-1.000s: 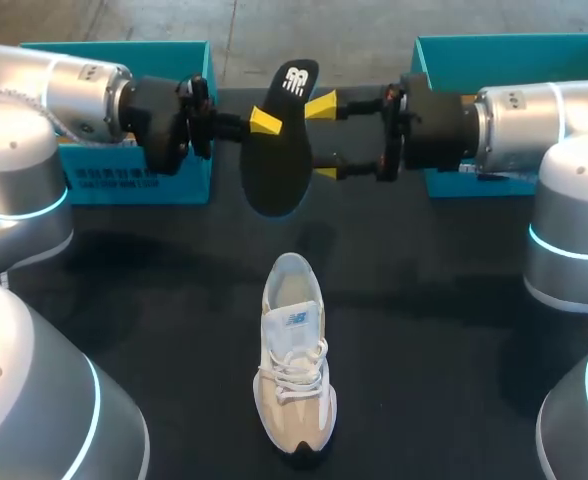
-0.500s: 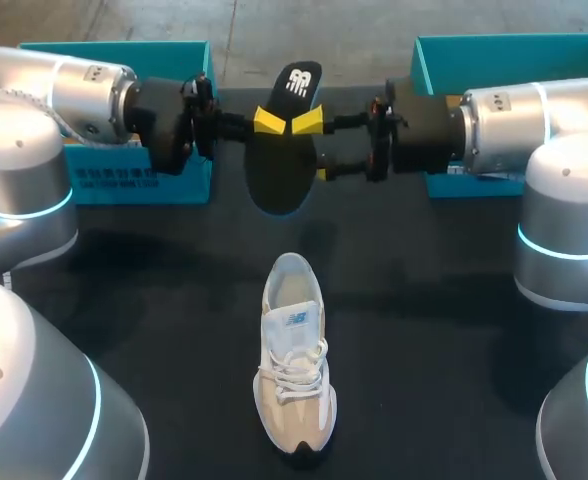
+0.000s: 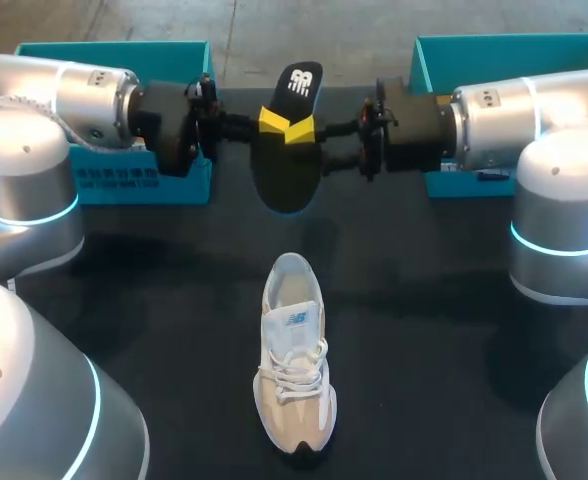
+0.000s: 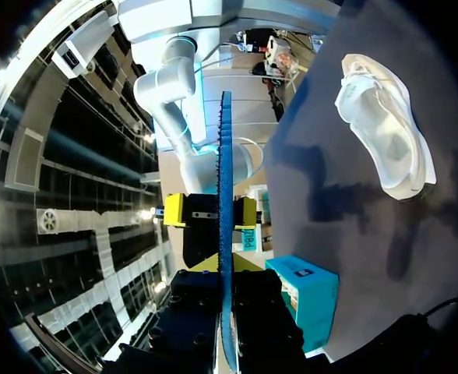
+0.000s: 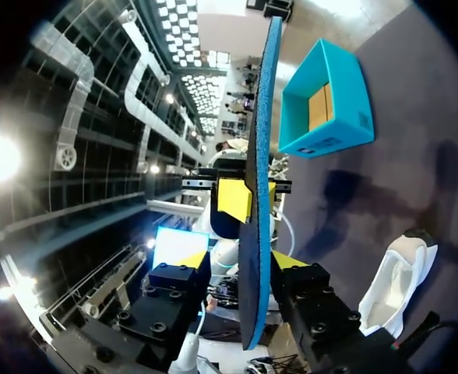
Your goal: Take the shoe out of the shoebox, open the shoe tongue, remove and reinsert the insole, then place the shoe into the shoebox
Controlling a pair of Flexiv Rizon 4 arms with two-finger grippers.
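While the left gripper (image 3: pixel 271 120) pinches the black insole (image 3: pixel 286 152) near its middle, both yellow tips pressed to opposite faces, the right gripper (image 3: pixel 311 147) only straddles it. In the right wrist view one of its fingers lies close against a face and the other stands off with a gap. The insole hangs in the air beyond the heel of the white-and-tan sneaker (image 3: pixel 294 360), tilted, touching nothing but the grippers. The sneaker stands on its sole on the black table (image 3: pixel 434 330), outside both teal shoebox halves (image 3: pixel 124 180), which sit farther off than its heel, one to either side.

The likeliest failure, as I judge it, is a mistimed handover. If the left lets go before the right has clamped from both sides, the insole drops and may land face down or half across the sneaker. A one-sided push from the right's nearer finger could bow the thin foam and twist it in the left's pinch. The four tips crowd one small patch, so they could knock together. With both clamped, any pull apart would crease it.
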